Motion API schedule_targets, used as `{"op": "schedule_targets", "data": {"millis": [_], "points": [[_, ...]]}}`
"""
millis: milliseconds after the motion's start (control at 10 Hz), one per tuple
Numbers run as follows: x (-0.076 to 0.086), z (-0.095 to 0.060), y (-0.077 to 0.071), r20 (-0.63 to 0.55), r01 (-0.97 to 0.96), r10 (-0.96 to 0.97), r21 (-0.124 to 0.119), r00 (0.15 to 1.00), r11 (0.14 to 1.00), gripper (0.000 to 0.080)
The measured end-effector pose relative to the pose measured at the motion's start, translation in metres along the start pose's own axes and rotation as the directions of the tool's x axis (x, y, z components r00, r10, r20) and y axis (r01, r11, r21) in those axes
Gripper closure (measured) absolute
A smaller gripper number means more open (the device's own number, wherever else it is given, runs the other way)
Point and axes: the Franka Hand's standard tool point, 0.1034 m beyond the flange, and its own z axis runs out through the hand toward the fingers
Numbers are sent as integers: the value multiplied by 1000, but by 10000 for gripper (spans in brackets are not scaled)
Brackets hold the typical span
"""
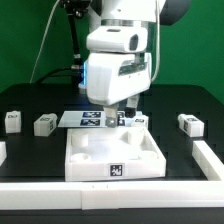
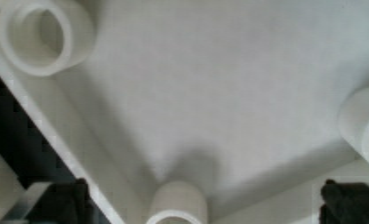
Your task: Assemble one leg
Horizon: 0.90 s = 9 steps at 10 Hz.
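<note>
1. The black table [image 1: 30, 150] carries every loose part of the job.
2. The Franka arm [image 1: 115, 50] bends over the middle of the table, wrist pointing straight down.
3. The white tray [image 1: 90, 165] sits front and centre, open side up. We find nothing loose in it: the wrist view shows a bare floor [image 2: 216, 100] and three round sockets [image 2: 39, 35] standing up from it.
4. The marker board [image 1: 88, 118] lies flat just behind the tray's back wall.
5. The claw [image 1: 115, 118] hangs low over the back part of the tray, spread wide. In the wrist view its dark fingers [image 2: 350, 195] stand well apart, with only a socket showing between them. It pinches nothing.
6. The leg [image 1: 190, 124] lies on the table at the exterior view's right, outside the tray and well apart from the claw. Two other legs [image 1: 43, 124] lie at the exterior view's left, also untouched.
7. We judge that no leg is fitted yet and that gripping the tray by its back wall is the step in hand. To do it well, the claw should centre over that wall before going down, so the tray is not knocked askew. It should then close squarely on the wall's two opposite faces, so the tray does not twist in the grip.
</note>
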Motion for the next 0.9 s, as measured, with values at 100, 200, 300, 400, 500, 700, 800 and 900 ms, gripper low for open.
{"op": "schedule_targets", "data": {"millis": [100, 200, 300, 400, 500, 700, 800, 900], "points": [[-1, 0, 0, 2, 2, -2, 0, 1000, 1000, 150], [-1, 1, 0, 3, 2, -2, 1, 1000, 1000, 150], [-1, 1, -1, 3, 4, -4, 2, 1000, 1000, 150], [-8, 4, -2, 0, 113, -113, -2, 994, 994, 150], [-14, 7, -9, 1, 165, -165, 1, 986, 986, 150], [-21, 13, -21, 9, 334, -334, 21, 943, 942, 150], [-19, 15, -26, 19, 393, -394, 29, 919, 919, 150], [-18, 17, -31, 28, 421, -422, 43, 906, 906, 150]]}}
